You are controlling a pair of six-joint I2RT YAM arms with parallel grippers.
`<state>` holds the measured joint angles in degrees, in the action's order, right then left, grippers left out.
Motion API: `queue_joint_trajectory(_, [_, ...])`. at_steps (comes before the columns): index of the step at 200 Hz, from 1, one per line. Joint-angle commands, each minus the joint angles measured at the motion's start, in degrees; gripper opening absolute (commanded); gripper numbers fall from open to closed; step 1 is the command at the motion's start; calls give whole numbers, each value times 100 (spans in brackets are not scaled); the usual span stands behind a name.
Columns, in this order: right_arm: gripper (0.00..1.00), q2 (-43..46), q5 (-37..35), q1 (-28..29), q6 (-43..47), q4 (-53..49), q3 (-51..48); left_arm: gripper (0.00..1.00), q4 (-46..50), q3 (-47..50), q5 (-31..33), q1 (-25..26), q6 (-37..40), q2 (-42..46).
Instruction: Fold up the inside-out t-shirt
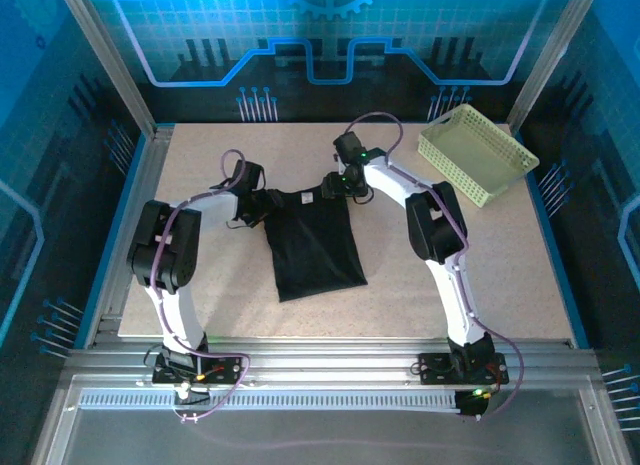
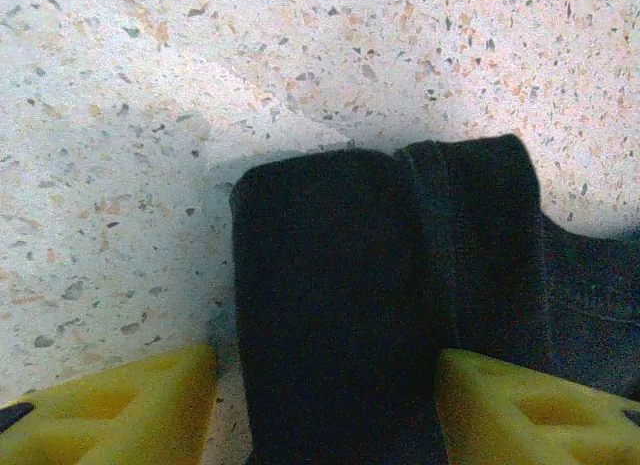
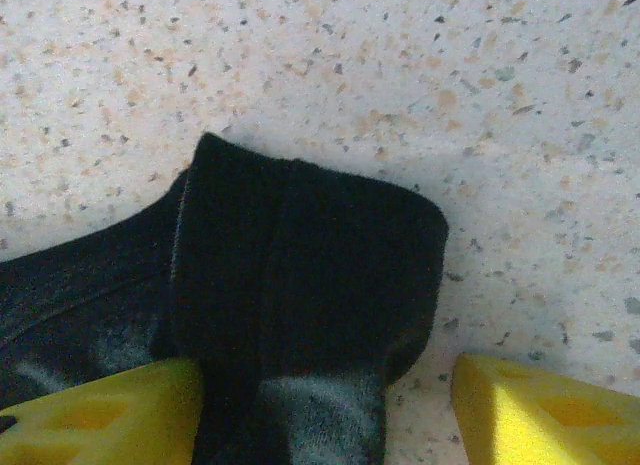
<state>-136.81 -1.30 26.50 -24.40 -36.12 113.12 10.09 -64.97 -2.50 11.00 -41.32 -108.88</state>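
The inside-out t-shirt (image 1: pixel 315 245) is black and lies on the table as a broad folded rectangle, running from between the arms toward the front. My left gripper (image 1: pixel 260 199) is at its far left corner, and my right gripper (image 1: pixel 336 185) is at its far right corner. In the left wrist view, the left gripper (image 2: pixel 328 405) is open. Its yellow fingers (image 2: pixel 120 410) straddle a folded flap of the t-shirt (image 2: pixel 330 285), with a sliver of table beside the left finger. The right gripper (image 3: pixel 328 410) is also open around a flap of the t-shirt (image 3: pixel 300 255), and its right finger (image 3: pixel 550 410) stands clear of the cloth.
A pale yellow-green lattice basket (image 1: pixel 476 153) sits tilted at the back right corner of the speckled table (image 1: pixel 202 308). Metal frame rails run along the table's sides and front.
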Motion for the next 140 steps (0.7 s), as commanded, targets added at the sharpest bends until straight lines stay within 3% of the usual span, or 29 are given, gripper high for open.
queue_joint_trajectory(1, [68,-260,160,181,-75,-258,355,57,-509,-195,-425,109,144,-304])
queue_joint_trajectory(34, [67,-380,99,288,-198,-400,505,51,-496,-382,-440,259,225,-460])
queue_joint_trajectory(89, [66,-538,34,403,-464,-539,492,50,-237,-746,-337,393,273,-794])
queue_joint_trajectory(140, [52,-535,290,522,-522,-407,457,40,-257,-776,-366,454,252,-822])
